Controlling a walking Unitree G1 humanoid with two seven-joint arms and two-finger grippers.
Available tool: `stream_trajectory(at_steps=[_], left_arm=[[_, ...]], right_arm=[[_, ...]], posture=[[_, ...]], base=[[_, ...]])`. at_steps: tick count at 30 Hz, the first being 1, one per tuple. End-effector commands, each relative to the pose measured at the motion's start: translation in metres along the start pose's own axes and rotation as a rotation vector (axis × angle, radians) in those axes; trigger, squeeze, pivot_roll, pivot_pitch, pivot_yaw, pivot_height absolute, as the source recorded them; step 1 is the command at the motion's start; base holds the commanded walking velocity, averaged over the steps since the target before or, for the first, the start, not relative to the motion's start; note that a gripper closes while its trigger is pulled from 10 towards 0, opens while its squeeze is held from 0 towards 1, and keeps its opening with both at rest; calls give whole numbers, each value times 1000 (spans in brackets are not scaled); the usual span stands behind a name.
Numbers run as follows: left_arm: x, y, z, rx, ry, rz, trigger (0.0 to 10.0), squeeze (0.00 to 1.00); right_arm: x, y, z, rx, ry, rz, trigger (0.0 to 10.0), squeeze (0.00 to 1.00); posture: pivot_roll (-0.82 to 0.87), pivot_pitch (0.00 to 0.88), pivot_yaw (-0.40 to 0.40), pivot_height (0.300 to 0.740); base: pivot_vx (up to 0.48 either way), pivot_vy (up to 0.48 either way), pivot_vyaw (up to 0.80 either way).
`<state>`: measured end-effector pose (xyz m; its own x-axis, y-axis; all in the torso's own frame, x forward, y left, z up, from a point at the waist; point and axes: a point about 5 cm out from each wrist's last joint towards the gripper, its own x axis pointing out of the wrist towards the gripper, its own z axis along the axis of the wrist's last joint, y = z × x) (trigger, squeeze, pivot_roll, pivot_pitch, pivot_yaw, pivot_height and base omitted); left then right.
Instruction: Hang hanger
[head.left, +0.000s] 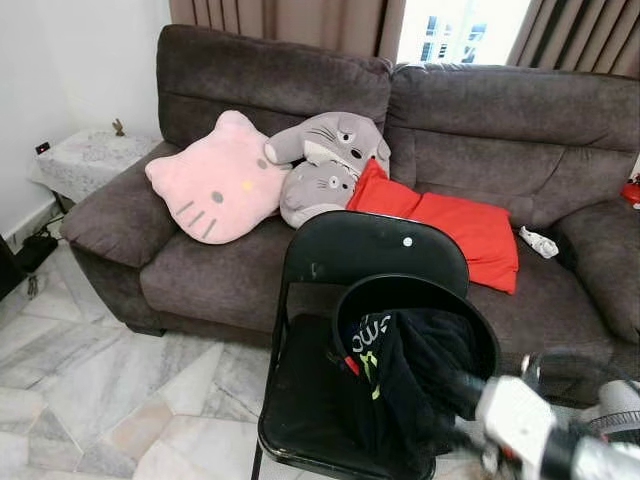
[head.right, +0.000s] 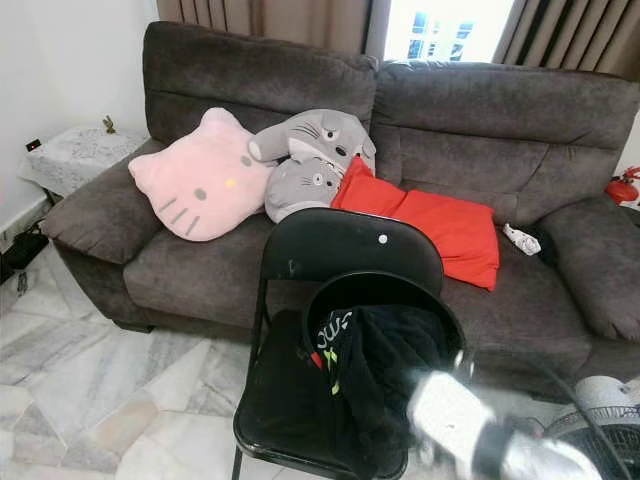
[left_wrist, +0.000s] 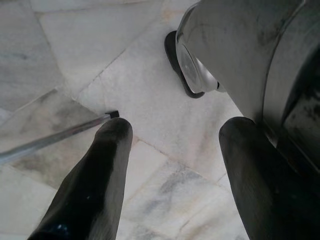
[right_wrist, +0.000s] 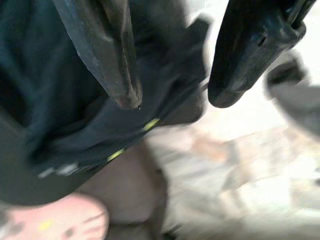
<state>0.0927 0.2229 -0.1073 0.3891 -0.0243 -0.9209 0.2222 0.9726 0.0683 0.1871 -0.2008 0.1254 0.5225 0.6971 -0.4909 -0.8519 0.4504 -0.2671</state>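
My right gripper (right_wrist: 172, 97) hung with fingers spread just over the dark garment (head.left: 415, 385) heaped in the tub on the black chair (head.left: 330, 250) before the sofa (head.left: 470, 110). I could not make out the hanger in that heap. Best to find its hook first, then close squarely. My left gripper (left_wrist: 172, 160) hung spread above the floor (left_wrist: 65, 55).

A grey sofa (head.left: 450, 130) fills the back; on it lie a pink cushion (head.left: 215, 180), a grey plush (head.left: 325, 160) touching it, and a red cushion (head.left: 450, 225); a black chair (head.left: 330, 330) stands before it on the marble floor (head.left: 90, 390); dark clothes (head.left: 410, 380) hang out of a black tub on its seat; a blurred arm (head.left: 540, 430) shows at the lower right.
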Motion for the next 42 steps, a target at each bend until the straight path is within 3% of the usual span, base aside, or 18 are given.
stream_trajectory(at_steps=[1, 3, 8, 11, 12, 13, 14, 15, 21, 27, 33, 34, 35, 36, 42], left_arm=[[1, -3, 3, -2, -8, -15, 10000, 0], [1, -4, 4, -1, -9, -16, 10000, 0], [1, -4, 4, -2, -11, -14, 10000, 0], [1, -4, 4, -4, -11, -12, 10000, 0], [1, -4, 4, -4, -11, -12, 10000, 0], [1, -4, 4, -4, -11, -12, 10000, 0], [1, -4, 4, -4, -10, -12, 10000, 0], [1, -4, 3, -4, -10, -12, 10000, 0], [1, -4, 3, -3, -8, -14, 10000, 0], [1, -4, 3, -2, -9, -13, 10000, 0], [1, -4, 3, 0, -8, -15, 10000, 0], [1, -4, 2, 1, -7, -15, 10000, 0], [1, -5, 2, 1, -7, -16, 10000, 0], [1, -5, 2, 2, -7, -17, 10000, 0], [1, -5, 2, 2, -7, -17, 10000, 0]], right_arm=[[-1, 3, 3, -2, 10, 41, 10000, 0], [-5, 6, -7, 12, 73, 65, 10000, 0], [-5, -5, -12, -6, 127, 0, 10000, 0], [-4, -20, -15, -45, 166, -129, 10000, 0], [-4, -30, -16, -47, 160, -222, 10000, 0], [-4, -30, -16, -47, 160, -222, 10000, 0], [-5, -38, -17, -24, 137, -300, 10000, 569], [-5, -40, -15, -12, 109, -329, 10000, 1000], [2, -33, -16, 70, 33, -335, 10000, 1000], [8, -19, -32, 124, 79, -261, 10000, 1000], [7, -26, -44, 95, 152, -321, 10000, 1000], [9, -30, -45, 79, 147, -360, 10000, 898], [10, -33, -44, 68, 140, -381, 10000, 86], [12, -37, -43, 59, 130, -404, 10000, 0], [21, -35, -37, 73, 69, -374, 10000, 0]], posture=[[-113, 16, -29, 740], [-116, 14, -28, 740], [-111, 11, -31, 740], [-108, 11, -32, 740], [-106, 11, -33, 740], [-106, 11, -33, 740], [-107, 11, -33, 740], [-107, 11, -33, 740], [-106, 8, -34, 740], [-103, 1, -34, 740], [-103, 0, -33, 740], [-103, 0, -33, 740], [-103, 0, -32, 740], [-103, 0, -32, 740], [-100, 0, -34, 740]], base=[[0, 0, 0], [0, 0, 0], [0, 0, 0], [0, 0, 0], [0, 0, 0], [0, 0, 0], [0, 0, 0], [0, 0, 0], [0, 0, 0], [0, 0, 0], [0, 0, 0], [0, 0, 0], [0, 0, 0], [0, 0, 0], [0, 0, 0]])
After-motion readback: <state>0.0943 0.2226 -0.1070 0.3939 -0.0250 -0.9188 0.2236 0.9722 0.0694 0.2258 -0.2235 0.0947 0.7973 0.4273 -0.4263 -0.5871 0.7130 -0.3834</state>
